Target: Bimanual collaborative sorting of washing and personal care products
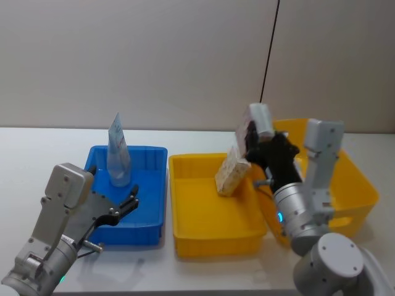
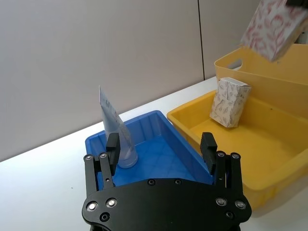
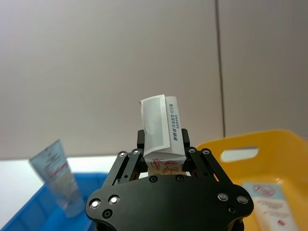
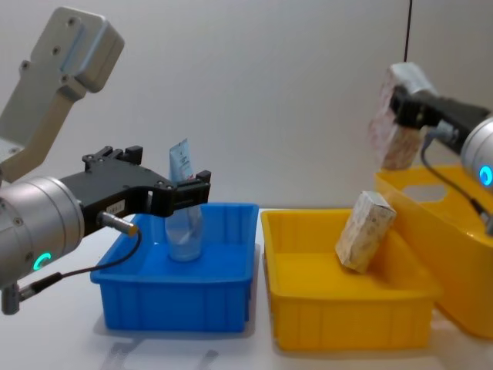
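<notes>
The right claw [image 1: 254, 131] clenches a floral carton [image 4: 389, 127] above the middle yellow bin [image 1: 185, 231]; light and crushable, it looks best gripped across flat faces. The left claw [image 2: 161, 150], released, faces a soft tube [image 1: 117, 151] upright in the blue bin [image 1: 154, 213].

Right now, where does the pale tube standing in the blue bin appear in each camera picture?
Head view: tube left of centre, upright at the far end of the blue bin.
Left wrist view: left of centre in the picture.
Right wrist view: the picture's lower left.
Chest view: left of centre, inside the bin.
Shared landmark: the blue bin.
</notes>
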